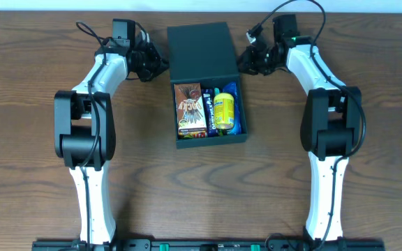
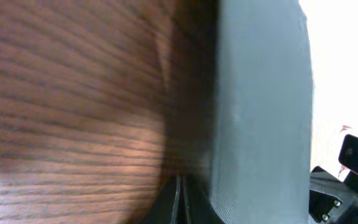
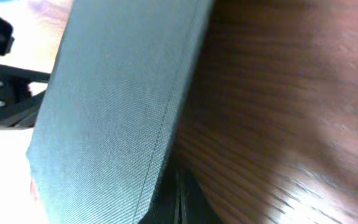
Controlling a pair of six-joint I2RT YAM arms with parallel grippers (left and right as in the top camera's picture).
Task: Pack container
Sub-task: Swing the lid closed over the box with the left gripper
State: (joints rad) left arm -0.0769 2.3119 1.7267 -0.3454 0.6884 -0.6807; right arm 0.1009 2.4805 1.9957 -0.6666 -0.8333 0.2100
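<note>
The container [image 1: 201, 52] sits at the middle of the surface [image 1: 33, 139], toward the far side from my base; its flap lid is thrown back on the far edge and its tray is open toward me, already holding a brown snack packet [image 1: 190, 108], a yellow packet [image 1: 223, 110] and some blue wrappers [image 1: 234, 104]; from that I judge the filling to be about done and the closing to be what remains. My left hand [image 1: 152, 64] lies just beside the left edge of the lid and my right hand [image 1: 247, 63] just beside the right edge, so the lid stands between the two; neither is nearer than the other, and I cannot tell from above whether either one touches the card. Both hands have their fingers together with nothing between them; in each wrist view the fingers show only as one dark tip at the bottom edge, with the grey face of the lid filling one side and bare wood the other. What the next move turns on is the hinge; it runs across, from my left to my right, along the far rim of the tray, so the lid must swing toward me and down over the packets. I cannot tell how steeply it leans back; a push from one side alone would likely skew the whole box.
</note>
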